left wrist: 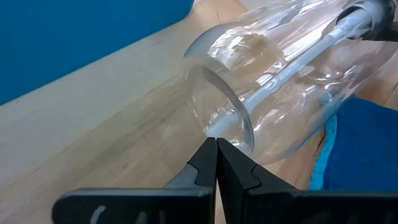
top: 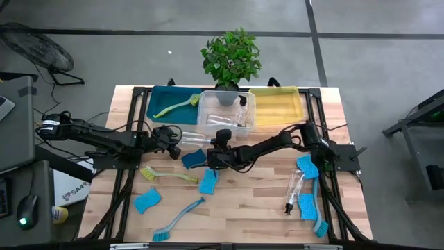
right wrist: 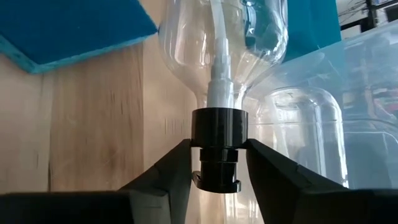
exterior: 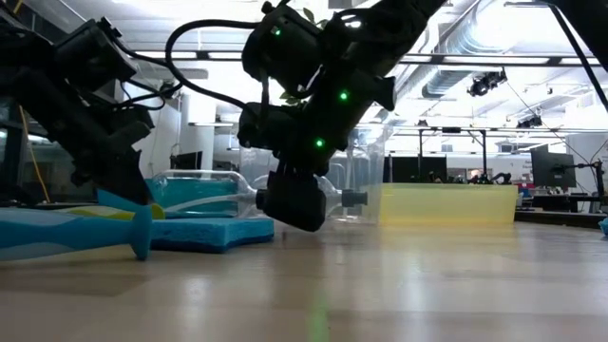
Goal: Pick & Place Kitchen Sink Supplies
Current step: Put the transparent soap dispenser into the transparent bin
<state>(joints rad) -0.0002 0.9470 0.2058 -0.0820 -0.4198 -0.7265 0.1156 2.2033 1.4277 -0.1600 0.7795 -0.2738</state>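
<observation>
A clear bottle [top: 191, 136] with a black pump top lies on its side on the table in front of the clear bin [top: 227, 111]. At its pump end is my right gripper [right wrist: 219, 155], part open around the pump top. My left gripper [left wrist: 216, 155] is shut, with its tips at the bottle's base [left wrist: 227, 124]. A blue sponge [top: 193, 158] lies beside the bottle on the near side. Another clear bottle [top: 295, 189], more blue sponges [top: 147, 201], a yellow-green brush [top: 170, 175] and a blue brush [top: 177, 221] lie about the table. My left gripper has its shut fingertips right at the rim of the bottle's base [left wrist: 214, 134]; whether they touch it I cannot tell. My right gripper has the black pump collar [right wrist: 219, 127] between its two fingers, one on each side. The fingers come slanting down from the table's right, along the bottle's length. The bottle lies on the table.
At the far edge stand a teal bin [top: 161, 97] with a yellow-green brush in it, the clear bin with a bottle in it, a yellow bin [top: 277, 103] and a potted plant [top: 231, 57]. Sponges [top: 307, 167] and a blue brush [top: 319, 215] lie at the right.
</observation>
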